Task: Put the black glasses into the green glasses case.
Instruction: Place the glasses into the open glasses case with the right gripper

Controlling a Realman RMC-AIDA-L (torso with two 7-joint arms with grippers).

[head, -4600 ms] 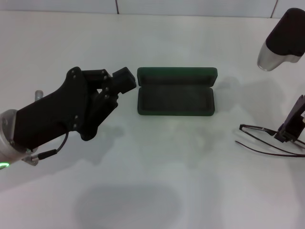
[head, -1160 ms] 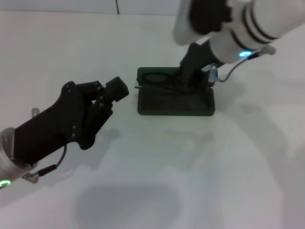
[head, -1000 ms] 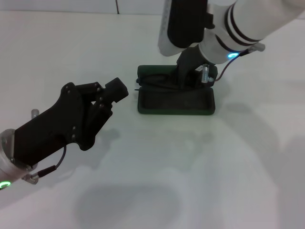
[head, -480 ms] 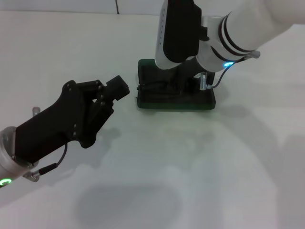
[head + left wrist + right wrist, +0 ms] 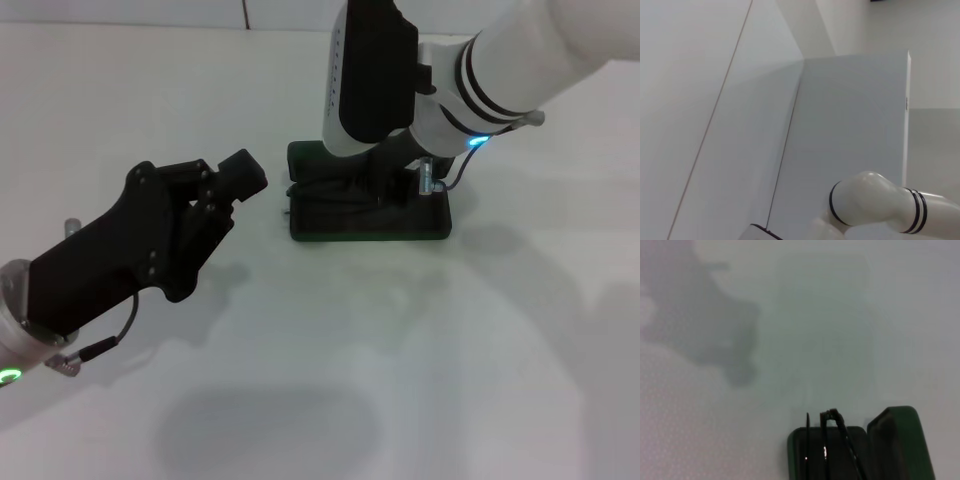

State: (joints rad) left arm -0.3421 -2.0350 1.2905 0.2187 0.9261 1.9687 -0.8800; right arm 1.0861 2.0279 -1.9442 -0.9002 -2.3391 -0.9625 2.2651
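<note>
The green glasses case (image 5: 372,226) lies open on the white table at centre. My right gripper (image 5: 384,178) reaches down into it from above, shut on the black glasses (image 5: 300,188). Their thin frame pokes out at the case's left end, and the arm hides the rest. The right wrist view shows the glasses' (image 5: 827,440) dark wires running into the case (image 5: 897,440), with its lid beside them. My left gripper (image 5: 245,172) hovers shut just left of the case, holding nothing.
The right arm's white forearm (image 5: 500,70) spans the back right above the table. Bare white table (image 5: 400,350) stretches in front of the case. The left wrist view shows only walls and part of the white right arm (image 5: 875,200).
My right gripper has carried the glasses from the table's right side to the case and lowered them into it. The left gripper has shifted only slightly.
</note>
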